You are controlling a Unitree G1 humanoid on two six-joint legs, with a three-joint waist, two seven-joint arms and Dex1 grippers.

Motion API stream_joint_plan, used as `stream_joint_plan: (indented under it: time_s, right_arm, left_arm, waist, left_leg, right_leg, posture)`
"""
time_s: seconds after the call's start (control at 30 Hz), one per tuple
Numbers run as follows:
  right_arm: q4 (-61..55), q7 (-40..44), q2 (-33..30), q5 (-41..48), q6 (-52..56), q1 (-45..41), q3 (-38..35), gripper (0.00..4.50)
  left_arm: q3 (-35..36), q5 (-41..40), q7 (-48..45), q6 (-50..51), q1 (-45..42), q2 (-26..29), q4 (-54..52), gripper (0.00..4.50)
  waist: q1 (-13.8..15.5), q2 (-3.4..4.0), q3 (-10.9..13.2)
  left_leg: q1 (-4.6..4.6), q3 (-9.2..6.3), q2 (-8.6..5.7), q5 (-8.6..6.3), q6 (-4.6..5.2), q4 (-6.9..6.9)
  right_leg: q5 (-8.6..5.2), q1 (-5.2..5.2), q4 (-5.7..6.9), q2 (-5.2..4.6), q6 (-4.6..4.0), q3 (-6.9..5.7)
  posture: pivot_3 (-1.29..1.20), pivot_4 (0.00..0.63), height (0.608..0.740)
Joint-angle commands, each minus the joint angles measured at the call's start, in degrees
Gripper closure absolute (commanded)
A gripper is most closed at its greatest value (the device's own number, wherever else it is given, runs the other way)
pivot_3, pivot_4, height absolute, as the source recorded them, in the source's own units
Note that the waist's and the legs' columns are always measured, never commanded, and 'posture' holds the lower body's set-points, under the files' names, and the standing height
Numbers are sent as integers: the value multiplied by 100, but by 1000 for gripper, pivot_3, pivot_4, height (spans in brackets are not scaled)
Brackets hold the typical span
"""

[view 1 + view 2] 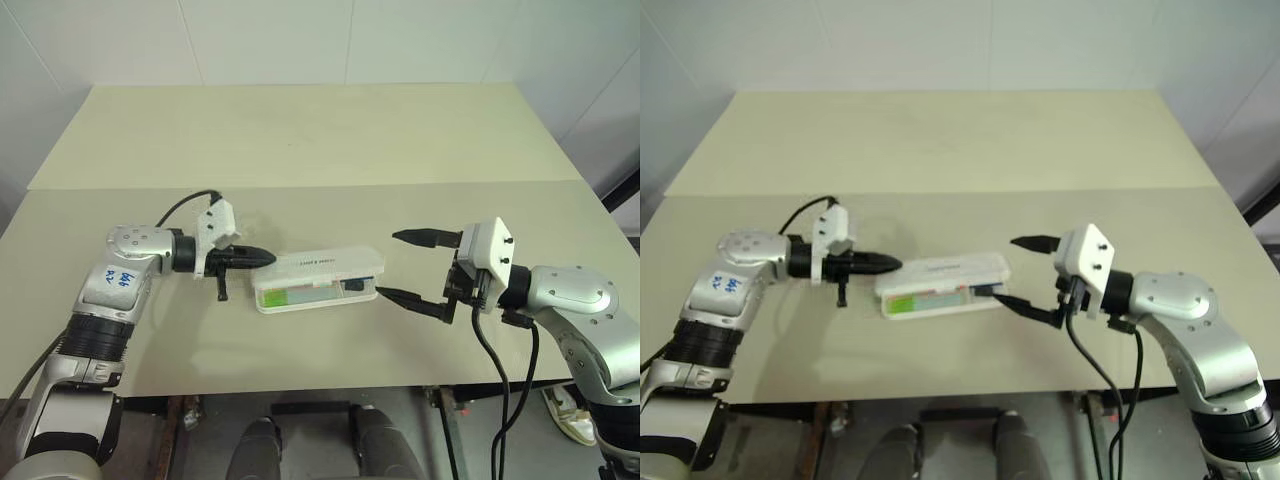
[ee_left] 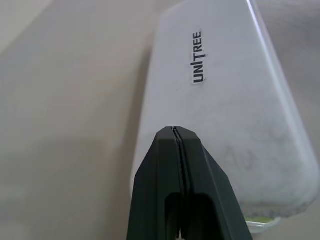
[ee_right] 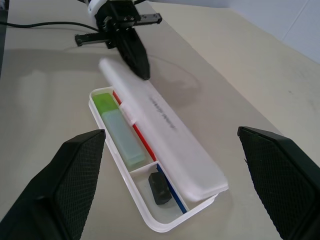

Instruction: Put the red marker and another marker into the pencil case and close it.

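While the right gripper (image 1: 410, 267) waits with its two black fingers spread wide and nothing between them, the white pencil case (image 1: 318, 280) lies on the table (image 1: 300, 140) just beside it. Its lid (image 3: 165, 135) is partly up (tilted over the tray). Inside lie the pale green marker (image 3: 117, 129) and a small black block (image 3: 160, 189). The left gripper (image 1: 262, 257), pinched shut on nothing, seems to touch the lid's far end.

One pencil case (image 3: 165, 140) lies on the one desk (image 1: 300, 140). Inside its tray are one pale marker (image 3: 120, 132) with a green cap and one small black block (image 3: 160, 189). Two grippers are counted: left gripper (image 1: 262, 257) and right gripper (image 1: 405, 266).
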Motion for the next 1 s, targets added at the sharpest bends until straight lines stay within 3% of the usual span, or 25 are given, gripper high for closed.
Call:
stream_joint_plan:
  time_s: [0.03,1.0]
  right_arm:
    - [-236,-66,22,32,-41,-14,-98,0]
    - [-377,-339,192,-100,-102,121,-54,0]
  left_arm:
    - [-123,61,-422,-248,-134,101,-157,4466]
    - [-851,757,-755,-191,-799,-471,99,4466]
  waist:
    - [0,0,0]
    - [1,0,0]
  left_leg:
    - [0,0,0,0,0,0]
    - [-1,0,0,0,1,3]
  right_leg:
    - [0,0,0,0,-1,0]
    - [2,1,1,0,6,0]
  posture:
    - [0,150,740]
    - [0,150,740]
